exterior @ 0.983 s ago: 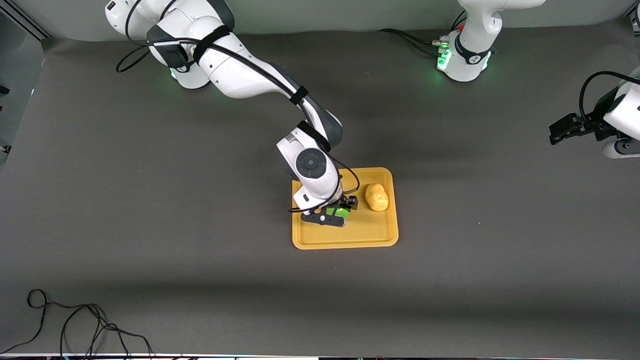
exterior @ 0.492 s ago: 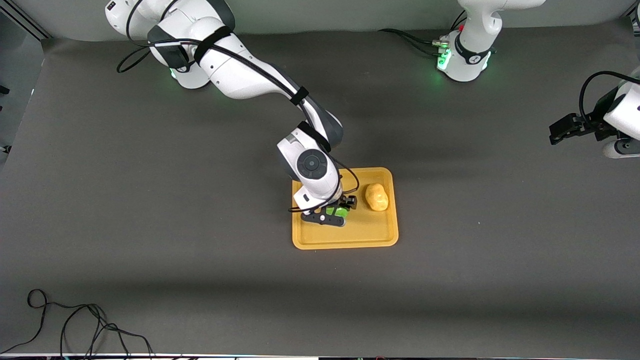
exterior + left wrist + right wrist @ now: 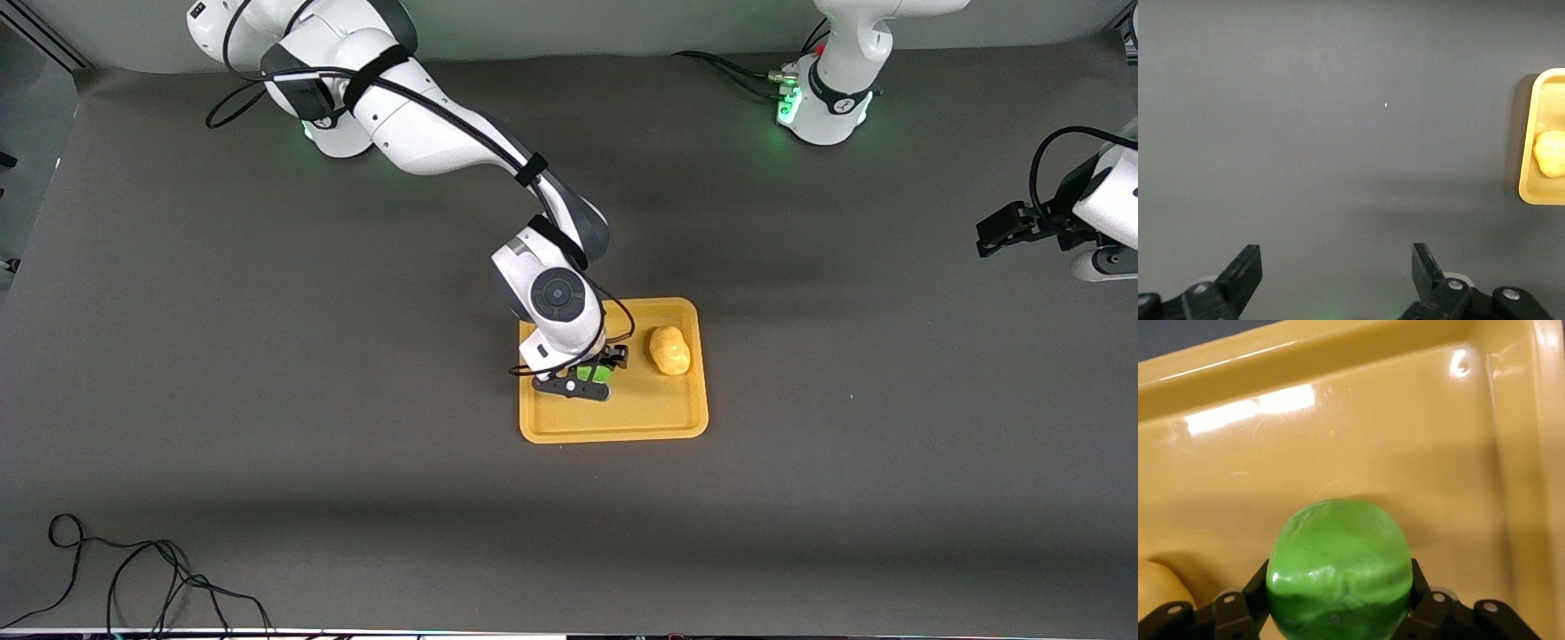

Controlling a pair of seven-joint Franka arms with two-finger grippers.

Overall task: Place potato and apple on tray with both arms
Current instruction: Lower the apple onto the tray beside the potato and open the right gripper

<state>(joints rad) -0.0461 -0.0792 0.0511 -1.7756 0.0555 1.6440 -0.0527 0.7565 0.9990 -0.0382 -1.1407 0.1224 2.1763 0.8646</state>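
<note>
Right claw [image 3: 589,375] pinching apple [image 3: 1338,568] low over tray [image 3: 676,418] beside potato [image 3: 669,350]; left claw [image 3: 1337,280] spread, waiting over bare bench [image 3: 267,400].

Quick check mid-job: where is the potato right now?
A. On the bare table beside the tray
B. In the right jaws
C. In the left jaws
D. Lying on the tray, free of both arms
D: the potato lies on the tray, while the right gripper holds the apple over the tray.

A dark grey mat [image 3: 267,356] covers the table, with a loose black cable [image 3: 133,578] lying near its front edge.
</note>
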